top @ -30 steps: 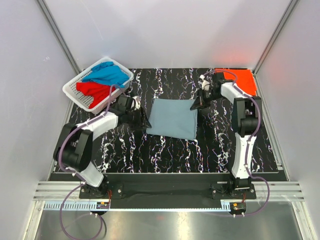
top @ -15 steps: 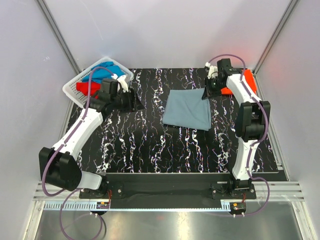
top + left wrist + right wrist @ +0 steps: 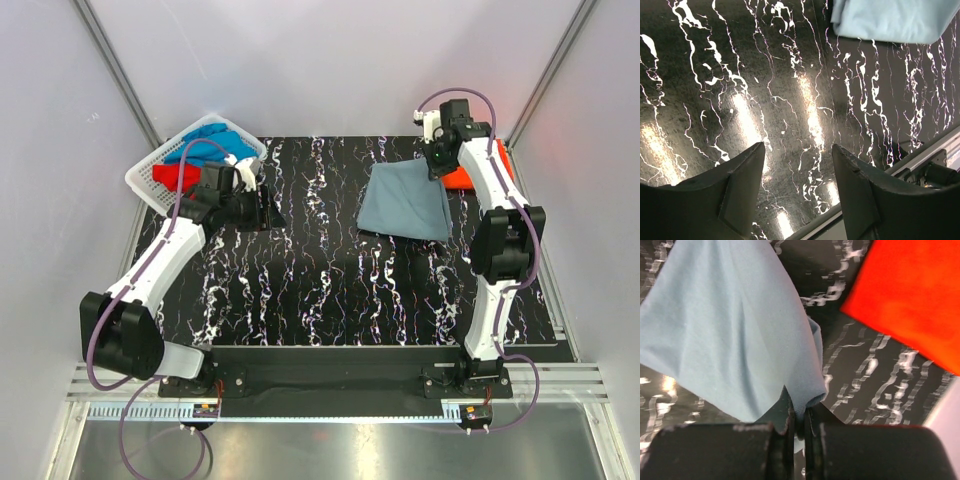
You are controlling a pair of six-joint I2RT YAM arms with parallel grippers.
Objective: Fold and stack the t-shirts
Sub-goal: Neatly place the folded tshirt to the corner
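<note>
Two cloth t-shirts, a bright blue t-shirt point(image 3: 205, 148) and a red t-shirt point(image 3: 168, 175), lie in the white slotted plastic basket point(image 3: 141, 186). Just right of the basket, the left gripper point(image 3: 797, 155) hangs spread and empty. Far right of the basket, the right gripper point(image 3: 799, 412) pinches a corner of the dull grey-blue t-shirt point(image 3: 405, 200), beside the flat orange-red t-shirt point(image 3: 910, 295).

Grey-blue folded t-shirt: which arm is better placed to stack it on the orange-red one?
Right. The right gripper is shut on the grey-blue cloth t-shirt, beside the orange-red folded t-shirt; the left gripper is open and empty.
</note>
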